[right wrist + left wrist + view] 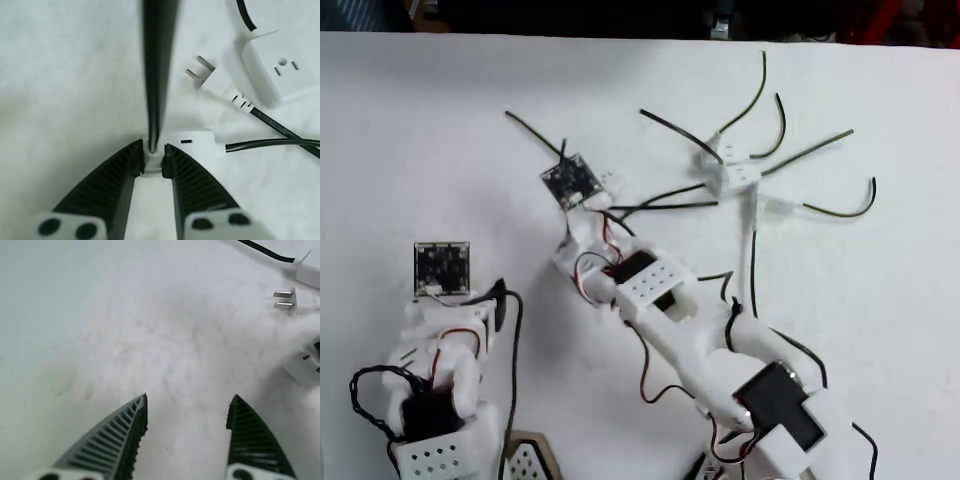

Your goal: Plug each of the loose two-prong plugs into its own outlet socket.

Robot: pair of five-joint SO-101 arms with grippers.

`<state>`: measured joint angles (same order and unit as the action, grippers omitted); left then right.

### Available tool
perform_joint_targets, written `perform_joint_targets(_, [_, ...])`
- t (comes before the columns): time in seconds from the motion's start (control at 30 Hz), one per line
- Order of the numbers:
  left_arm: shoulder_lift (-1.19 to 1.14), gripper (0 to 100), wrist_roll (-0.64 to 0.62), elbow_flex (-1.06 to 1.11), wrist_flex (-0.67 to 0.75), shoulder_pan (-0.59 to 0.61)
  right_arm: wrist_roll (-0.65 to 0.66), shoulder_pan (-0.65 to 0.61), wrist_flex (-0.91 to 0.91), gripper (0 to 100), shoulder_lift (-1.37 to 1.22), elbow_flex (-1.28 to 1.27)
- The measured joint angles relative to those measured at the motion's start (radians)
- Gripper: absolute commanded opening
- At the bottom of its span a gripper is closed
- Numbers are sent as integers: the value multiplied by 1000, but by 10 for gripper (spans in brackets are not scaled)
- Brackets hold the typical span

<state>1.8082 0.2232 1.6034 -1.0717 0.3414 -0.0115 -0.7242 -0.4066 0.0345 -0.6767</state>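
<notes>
1. Your right gripper (153,150) has its fingers clamped on a white plug (152,164). The plug's black cord (157,60) runs straight away from the pads.
2. A white block with a slot (196,142) sits against that plug.
3. Farther out, a loose plug (212,80) lies with both prongs bare, just beside an outlet (280,70) but apart from it.
4. This gripper sits near the middle of the worktop (420,120).
5. Your left gripper (189,397) has its fingers spread wide over bare worktop and holds nothing. It is toward the near left corner.
</notes>
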Motion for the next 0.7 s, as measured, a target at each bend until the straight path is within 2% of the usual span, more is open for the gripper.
perform_joint_targets(0.23, [0, 256, 0, 0, 0, 0, 0, 0, 0, 17, -54, 3])
perform_joint_targets(0.5, [0, 256, 0, 0, 0, 0, 112, -3, 2, 17, -114, 31])
perform_joint_targets(0.7, [0, 256, 0, 0, 0, 0, 121, 0, -66, 17, -28, 28])
